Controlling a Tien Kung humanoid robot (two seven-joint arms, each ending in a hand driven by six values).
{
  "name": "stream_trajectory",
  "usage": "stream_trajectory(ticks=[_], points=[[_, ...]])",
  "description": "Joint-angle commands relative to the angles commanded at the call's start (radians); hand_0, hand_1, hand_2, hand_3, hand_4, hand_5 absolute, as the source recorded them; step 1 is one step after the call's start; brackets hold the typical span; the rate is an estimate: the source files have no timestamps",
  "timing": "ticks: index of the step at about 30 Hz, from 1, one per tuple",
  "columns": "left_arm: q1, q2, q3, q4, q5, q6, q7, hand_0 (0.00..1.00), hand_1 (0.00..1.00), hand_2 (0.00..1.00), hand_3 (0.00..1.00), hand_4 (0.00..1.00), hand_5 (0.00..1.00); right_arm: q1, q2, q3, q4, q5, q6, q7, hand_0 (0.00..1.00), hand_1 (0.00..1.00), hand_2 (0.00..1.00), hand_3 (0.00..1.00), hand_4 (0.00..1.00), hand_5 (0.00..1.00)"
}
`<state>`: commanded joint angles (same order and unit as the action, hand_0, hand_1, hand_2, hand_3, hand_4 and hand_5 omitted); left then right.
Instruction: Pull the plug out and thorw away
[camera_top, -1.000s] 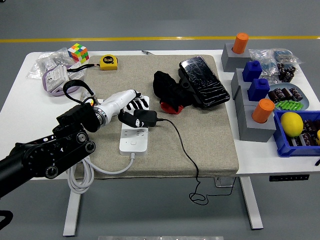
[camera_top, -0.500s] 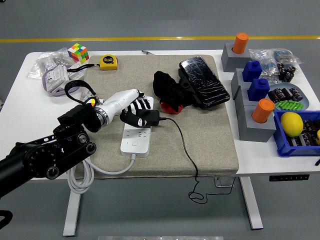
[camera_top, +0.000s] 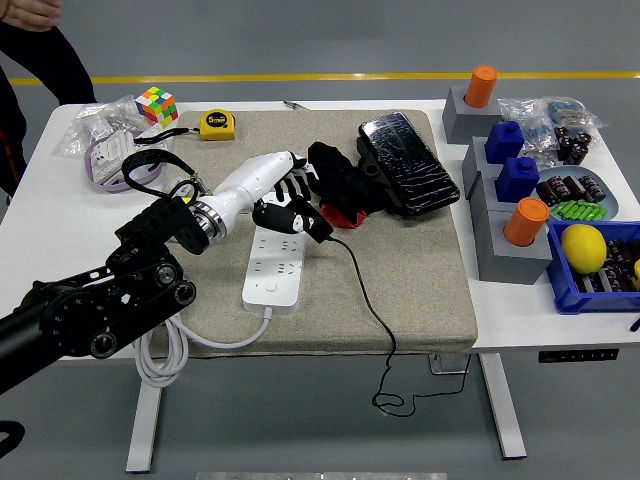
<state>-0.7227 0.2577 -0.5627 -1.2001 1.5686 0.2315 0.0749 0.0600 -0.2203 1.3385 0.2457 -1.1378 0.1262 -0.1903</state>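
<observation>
My left hand (camera_top: 285, 200) has white and black fingers and reaches in from the lower left. It is shut on a black plug adapter (camera_top: 308, 224) and holds it lifted clear above the white power strip (camera_top: 272, 268) on the beige mat (camera_top: 400, 270). The plug's thin black cable (camera_top: 370, 300) trails across the mat and hangs over the table's front edge. My right hand is out of view.
Black gloves (camera_top: 345, 185) and a black phone-like slab (camera_top: 407, 165) lie on the mat behind the plug. A Rubik's cube (camera_top: 157, 104), yellow tape measure (camera_top: 216, 125) and bags sit back left. Grey blocks and blue bins (camera_top: 590, 270) stand at right. A person's hand and legs show top left.
My left hand rose and moved back-right with the plug, pulling it out of the strip. The cable shifted with it. A person's hand and legs came into view at top left.
</observation>
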Motion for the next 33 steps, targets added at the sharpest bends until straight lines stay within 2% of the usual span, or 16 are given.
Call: stream_trajectory(ticks=[4,8,14,18,21,22,27,28,33], points=[[-0.001,-0.021,0.045,-0.012,-0.036,0.032,-0.018,0.325,0.412,0.436,0.512,0.732,0.002,0.001,0.0,-0.007,0.003,0.005,-0.001,0.001,0.678,0.718,0.737,0.711,0.998,0.498],[-0.005,-0.05,0.107,0.002,-0.064,0.056,-0.034,0.325,0.412,0.436,0.512,0.732,0.002,0.003,0.0,-0.012,0.003,0.009,-0.002,0.002,0.678,0.718,0.737,0.711,0.998,0.498],[-0.029,-0.097,0.183,0.048,-0.094,0.087,-0.044,0.335,0.417,0.44,0.521,0.739,0.002,0.004,-0.001,-0.015,0.001,0.009,0.0,0.001,0.678,0.718,0.736,0.709,0.998,0.498],[-0.043,-0.12,0.2,0.085,-0.115,0.097,-0.051,0.355,0.435,0.458,0.54,0.717,0.002,0.004,-0.002,-0.018,0.0,0.01,0.0,0.001,0.678,0.718,0.736,0.708,0.998,0.497],[-0.052,-0.129,0.212,0.108,-0.133,0.093,-0.053,0.355,0.435,0.458,0.54,0.717,0.002,0.004,-0.003,-0.02,-0.001,0.011,0.0,0.001,0.678,0.718,0.736,0.708,0.998,0.497],[-0.055,-0.13,0.217,0.116,-0.138,0.092,-0.053,0.467,0.504,0.506,0.559,0.741,0.002,0.004,-0.003,-0.02,-0.001,0.011,0.0,0.001,0.678,0.718,0.737,0.707,0.998,0.497],[-0.06,-0.133,0.236,0.144,-0.165,0.078,-0.049,0.467,0.504,0.506,0.559,0.741,0.002,0.003,-0.003,-0.025,-0.001,0.014,-0.001,0.002,0.678,0.718,0.737,0.707,0.998,0.497],[-0.06,-0.133,0.238,0.147,-0.169,0.073,-0.047,0.609,0.604,0.548,0.571,0.801,0.002,0.003,-0.003,-0.026,-0.001,0.015,-0.001,0.002,0.677,0.718,0.736,0.705,0.998,0.498],[-0.063,-0.129,0.233,0.151,-0.166,0.06,-0.035,0.609,0.604,0.548,0.571,0.801,0.002,0.004,-0.003,-0.027,-0.001,0.015,-0.002,0.002,0.677,0.718,0.736,0.705,0.998,0.498]])
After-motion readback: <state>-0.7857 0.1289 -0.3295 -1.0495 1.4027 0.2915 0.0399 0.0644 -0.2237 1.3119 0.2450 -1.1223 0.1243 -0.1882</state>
